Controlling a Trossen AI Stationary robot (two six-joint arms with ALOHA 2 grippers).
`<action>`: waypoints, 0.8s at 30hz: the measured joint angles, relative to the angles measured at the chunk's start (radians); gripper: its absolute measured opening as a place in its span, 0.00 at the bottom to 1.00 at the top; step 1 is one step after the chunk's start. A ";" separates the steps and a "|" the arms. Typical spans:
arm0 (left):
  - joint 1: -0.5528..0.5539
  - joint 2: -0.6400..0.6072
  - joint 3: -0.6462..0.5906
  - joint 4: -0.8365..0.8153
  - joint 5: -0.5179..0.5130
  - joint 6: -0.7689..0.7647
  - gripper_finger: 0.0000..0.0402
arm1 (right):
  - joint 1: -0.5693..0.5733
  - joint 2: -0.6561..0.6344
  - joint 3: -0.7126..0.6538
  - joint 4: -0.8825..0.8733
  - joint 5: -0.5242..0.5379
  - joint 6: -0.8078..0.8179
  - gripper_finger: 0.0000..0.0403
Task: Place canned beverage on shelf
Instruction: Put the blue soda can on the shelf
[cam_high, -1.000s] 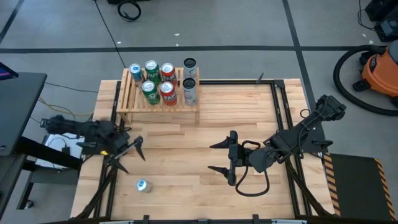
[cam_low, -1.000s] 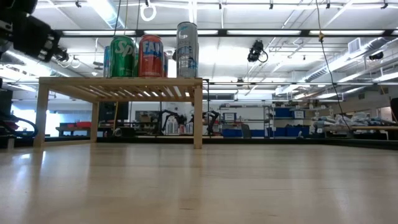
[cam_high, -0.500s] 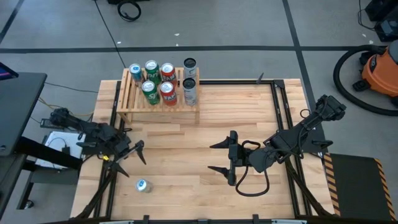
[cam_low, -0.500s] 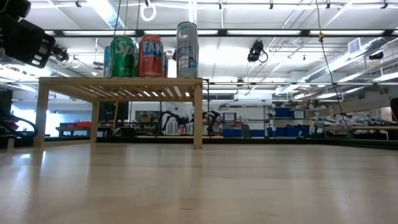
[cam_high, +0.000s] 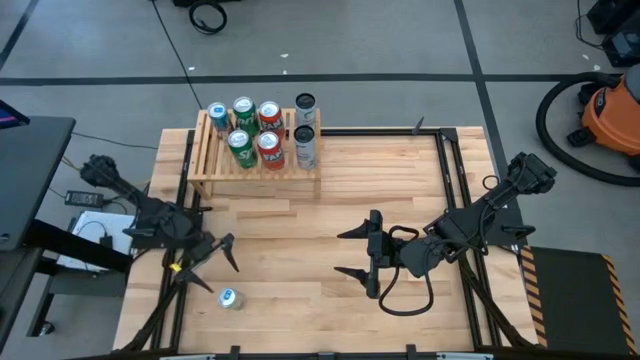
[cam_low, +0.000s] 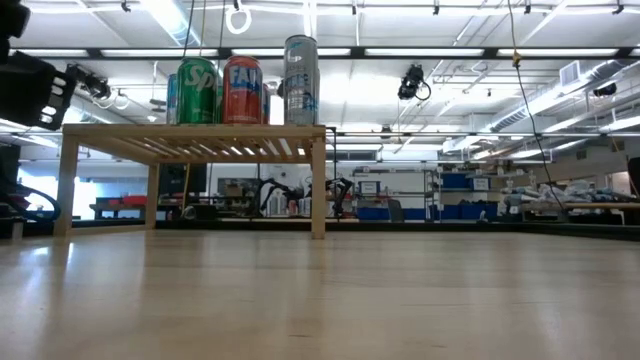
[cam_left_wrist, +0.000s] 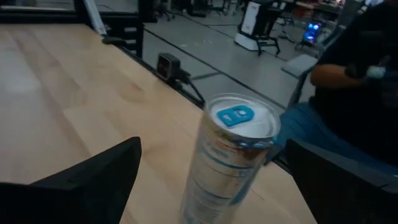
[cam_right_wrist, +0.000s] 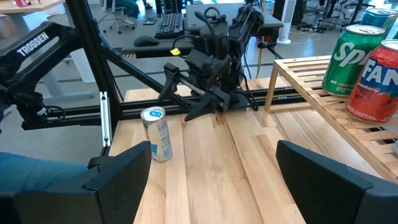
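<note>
Standing upright near the 7 o'clock corner of the desk (cam_high: 330, 200) is a silver can with a blue tab (cam_high: 229, 298), untouched. Just beyond it, toward 9 o'clock, the left gripper (cam_high: 208, 263) hangs over the wood with its jaws spread wide and empty; in the left wrist view the can (cam_left_wrist: 231, 155) sits between the two dark fingers (cam_left_wrist: 93, 180), clear of both. At desk centre the right gripper (cam_high: 362, 257) waits, pointing toward 9 o'clock, jaws apart and holding nothing. Farthest off, at 11 o'clock, stands the shelf (cam_high: 215, 165), carrying seven cans in two rows: blue, green, red and tall silver at the back, green, red and tall silver (cam_high: 305, 148) in front.
</note>
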 joint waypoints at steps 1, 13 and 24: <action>-0.011 0.013 0.000 0.013 0.000 0.000 1.00 | 0.000 0.000 0.000 0.000 0.000 0.000 0.88; -0.070 0.173 0.001 0.129 -0.095 0.042 1.00 | 0.000 0.000 0.000 0.000 0.000 0.000 0.88; -0.116 0.360 0.002 0.307 -0.095 0.042 1.00 | 0.000 0.000 0.000 0.000 0.000 0.000 0.88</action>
